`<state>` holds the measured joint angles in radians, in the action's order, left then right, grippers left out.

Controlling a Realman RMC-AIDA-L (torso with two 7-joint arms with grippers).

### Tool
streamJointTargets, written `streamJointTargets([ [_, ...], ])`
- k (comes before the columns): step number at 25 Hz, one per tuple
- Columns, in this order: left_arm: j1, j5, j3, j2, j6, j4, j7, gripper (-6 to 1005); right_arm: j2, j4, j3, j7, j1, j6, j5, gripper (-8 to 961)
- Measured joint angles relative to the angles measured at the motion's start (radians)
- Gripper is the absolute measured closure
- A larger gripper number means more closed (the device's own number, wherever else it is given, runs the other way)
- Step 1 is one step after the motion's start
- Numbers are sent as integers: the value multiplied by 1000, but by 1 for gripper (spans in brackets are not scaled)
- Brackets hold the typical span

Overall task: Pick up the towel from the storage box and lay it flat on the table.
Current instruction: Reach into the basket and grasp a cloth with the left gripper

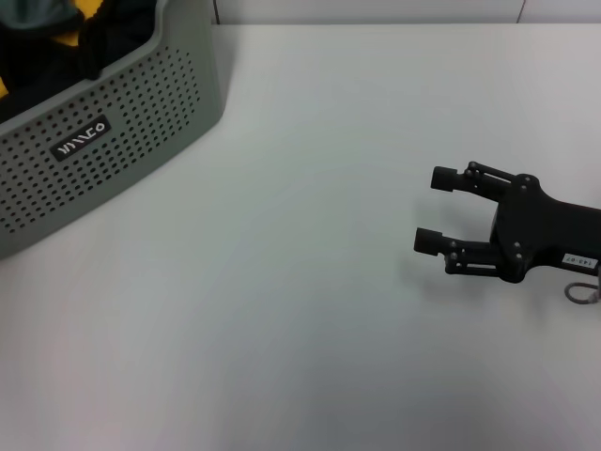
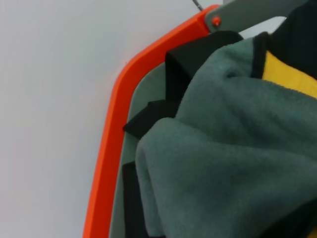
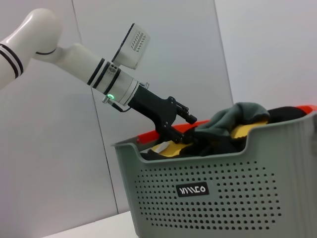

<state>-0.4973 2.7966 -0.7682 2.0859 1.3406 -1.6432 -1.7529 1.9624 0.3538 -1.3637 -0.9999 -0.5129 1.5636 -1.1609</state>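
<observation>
The grey perforated storage box [image 1: 141, 113] stands at the table's far left and also shows in the right wrist view [image 3: 223, 198]. The yellow towel [image 1: 66, 42] lies inside it, mostly buried; its black-edged corner shows in the left wrist view [image 2: 292, 77], and yellow patches show in the right wrist view [image 3: 242, 131]. My left gripper [image 3: 183, 128] is open at the box's top, just above the cloths, beside the teal-grey cloth. It is out of the head view. My right gripper [image 1: 428, 209] is open and empty over the white table [image 1: 282, 310] at the right.
A teal-grey cloth [image 2: 223, 163] lies heaped on top of the towel, also seen in the right wrist view [image 3: 237, 113]. Black fabric [image 1: 28, 61] lies in the box too. An orange rim [image 2: 109, 148] runs along the box's far side. A wall stands behind.
</observation>
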Motion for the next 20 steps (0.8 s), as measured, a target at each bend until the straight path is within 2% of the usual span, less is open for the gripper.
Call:
streamJointTargets([
  [7,5,-65,-5,6,-112,50,-15,298,-5,-5,0,-3,8,0,0,82],
  [13,23,-182,4,3,-117,5,-24,298,-4,-6,12,0,21,0,0,83],
  [20,27,-197,0,2,-117,-1,-26,299,-4,-6,12,0,21,0,0,83],
])
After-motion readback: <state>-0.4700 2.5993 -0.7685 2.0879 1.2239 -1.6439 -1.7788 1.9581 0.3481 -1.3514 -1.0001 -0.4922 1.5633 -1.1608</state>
